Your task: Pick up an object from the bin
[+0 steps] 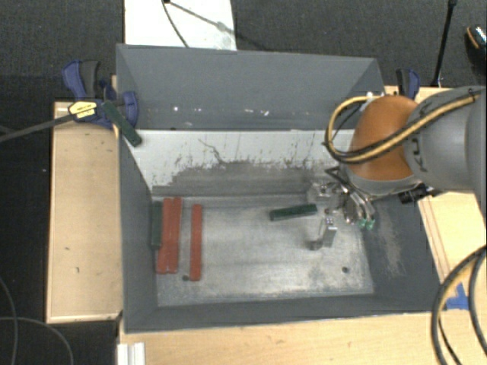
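Green flat bar (293,213) beside steel claw (324,236)

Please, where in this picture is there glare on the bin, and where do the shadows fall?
In the camera view, the lower band of the back wall of the bin shines pale with reflected light, with small bright specks higher up; the side walls are dimmer. The floor is evenly lit: the red bars, the dark green bar and the gripper cast only faint, narrow shadows.

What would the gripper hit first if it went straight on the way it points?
Probably the bare bin floor. The gripper points down just beside the dark green stick, which looks clear of its line, though depth is hard to judge.
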{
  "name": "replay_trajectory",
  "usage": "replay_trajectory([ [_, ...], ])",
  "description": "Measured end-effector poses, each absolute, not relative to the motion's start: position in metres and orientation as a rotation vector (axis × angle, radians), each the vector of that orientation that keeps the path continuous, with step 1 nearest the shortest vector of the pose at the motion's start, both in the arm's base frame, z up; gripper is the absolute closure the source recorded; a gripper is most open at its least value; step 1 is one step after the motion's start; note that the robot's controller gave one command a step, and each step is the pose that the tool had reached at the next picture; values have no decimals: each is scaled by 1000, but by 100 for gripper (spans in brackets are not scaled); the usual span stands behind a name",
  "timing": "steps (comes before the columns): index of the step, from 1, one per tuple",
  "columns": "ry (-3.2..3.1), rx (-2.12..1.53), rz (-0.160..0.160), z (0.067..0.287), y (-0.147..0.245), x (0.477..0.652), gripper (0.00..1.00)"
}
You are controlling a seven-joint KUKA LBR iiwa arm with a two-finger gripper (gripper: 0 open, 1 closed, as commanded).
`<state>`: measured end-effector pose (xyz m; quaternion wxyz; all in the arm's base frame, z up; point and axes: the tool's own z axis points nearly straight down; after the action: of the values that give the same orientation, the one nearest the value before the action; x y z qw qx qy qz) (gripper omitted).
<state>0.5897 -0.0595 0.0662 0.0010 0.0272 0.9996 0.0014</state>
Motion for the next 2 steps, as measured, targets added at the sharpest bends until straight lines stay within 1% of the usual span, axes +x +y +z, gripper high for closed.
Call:
replay_trajectory([
  [1, 3133, -79, 3, 102, -4, 589, 0],
  [2, 3134, 0, 1, 106, -18, 594, 0],
])
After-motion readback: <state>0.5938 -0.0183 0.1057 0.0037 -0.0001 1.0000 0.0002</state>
